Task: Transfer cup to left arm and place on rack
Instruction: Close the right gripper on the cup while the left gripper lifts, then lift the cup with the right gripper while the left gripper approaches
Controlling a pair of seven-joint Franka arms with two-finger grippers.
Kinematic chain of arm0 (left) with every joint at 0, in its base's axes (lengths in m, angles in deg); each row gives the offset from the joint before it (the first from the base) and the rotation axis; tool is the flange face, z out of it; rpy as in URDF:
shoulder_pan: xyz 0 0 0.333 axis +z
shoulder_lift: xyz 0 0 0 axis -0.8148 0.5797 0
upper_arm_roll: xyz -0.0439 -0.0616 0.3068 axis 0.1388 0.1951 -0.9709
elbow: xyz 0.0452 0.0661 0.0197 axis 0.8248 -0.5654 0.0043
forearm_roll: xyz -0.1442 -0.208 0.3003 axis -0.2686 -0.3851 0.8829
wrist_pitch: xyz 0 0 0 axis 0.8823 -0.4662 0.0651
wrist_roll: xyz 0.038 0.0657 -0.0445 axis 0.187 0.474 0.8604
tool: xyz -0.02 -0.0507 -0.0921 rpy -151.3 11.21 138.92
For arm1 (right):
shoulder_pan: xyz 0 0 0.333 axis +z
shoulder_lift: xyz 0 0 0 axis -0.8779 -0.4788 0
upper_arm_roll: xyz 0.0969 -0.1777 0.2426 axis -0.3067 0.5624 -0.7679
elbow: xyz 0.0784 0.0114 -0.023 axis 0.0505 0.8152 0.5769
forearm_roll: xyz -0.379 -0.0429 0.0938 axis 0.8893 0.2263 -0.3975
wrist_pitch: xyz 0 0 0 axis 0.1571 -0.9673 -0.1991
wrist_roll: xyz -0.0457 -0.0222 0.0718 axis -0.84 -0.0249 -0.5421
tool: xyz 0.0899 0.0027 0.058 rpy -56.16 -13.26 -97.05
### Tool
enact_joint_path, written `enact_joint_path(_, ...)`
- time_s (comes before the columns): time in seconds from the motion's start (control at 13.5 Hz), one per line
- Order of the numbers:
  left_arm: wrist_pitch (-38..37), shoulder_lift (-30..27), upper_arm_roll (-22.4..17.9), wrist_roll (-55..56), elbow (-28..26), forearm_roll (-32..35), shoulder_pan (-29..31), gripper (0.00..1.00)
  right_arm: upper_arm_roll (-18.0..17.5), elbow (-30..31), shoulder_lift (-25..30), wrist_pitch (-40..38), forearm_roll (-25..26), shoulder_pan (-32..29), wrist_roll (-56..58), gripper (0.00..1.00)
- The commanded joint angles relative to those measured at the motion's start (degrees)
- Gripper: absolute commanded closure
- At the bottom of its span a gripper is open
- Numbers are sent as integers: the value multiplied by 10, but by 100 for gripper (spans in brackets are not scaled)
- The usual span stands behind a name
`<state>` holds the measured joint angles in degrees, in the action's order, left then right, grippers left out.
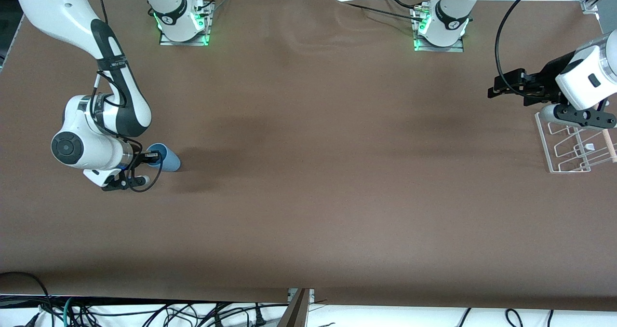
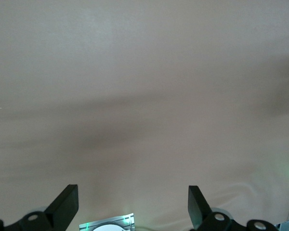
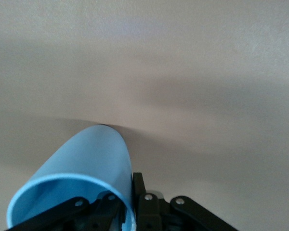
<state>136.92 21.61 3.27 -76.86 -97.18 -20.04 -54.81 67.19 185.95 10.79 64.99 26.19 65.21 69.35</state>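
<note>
Where the right gripper (image 1: 153, 159) pinches the wall of the cup (image 1: 166, 157) at its rim, one finger inside, the cup stands on the surface (image 1: 308, 197) at the right arm's end. Left gripper (image 1: 494, 89): fingers apart, empty, moving high above the table near the rack (image 1: 569, 146).

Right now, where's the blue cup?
The cup sits toward the right arm's end of the table, its rim pinched by the right gripper, one finger inside the cup and one outside. The rack stands at the left arm's end.
</note>
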Motion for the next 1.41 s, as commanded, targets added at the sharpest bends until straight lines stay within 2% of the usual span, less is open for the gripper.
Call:
enact_joint_path(0.0,-1,1,21,-64,-6,-11,1,0,-5,-38,0,-50,1,0,-5,100)
enact_joint_path(0.22,-1,2,21,-152,-19,-22,1,0,-11,-119,2,-172,-7,1,-6,100)
enact_joint_path(0.59,9,14,49,-175,-25,-24,1,0,-31,-240,10,-363,-70,32,-84,100)
enact_joint_path(0.74,18,16,50,-184,-26,-24,1,0,-38,-269,9,-399,-144,45,-150,100)
enact_joint_path(1.04,45,31,50,-331,-34,-24,1,0,-47,-276,10,-408,-292,81,-306,100)
enact_joint_path(1.18,53,32,50,-410,-35,-25,0,0,-56,-288,3,-398,-381,95,-419,100)
enact_joint_path(1.33,70,34,55,-473,-46,-43,-2,0,-57,-294,-2,-353,-456,118,-506,100)
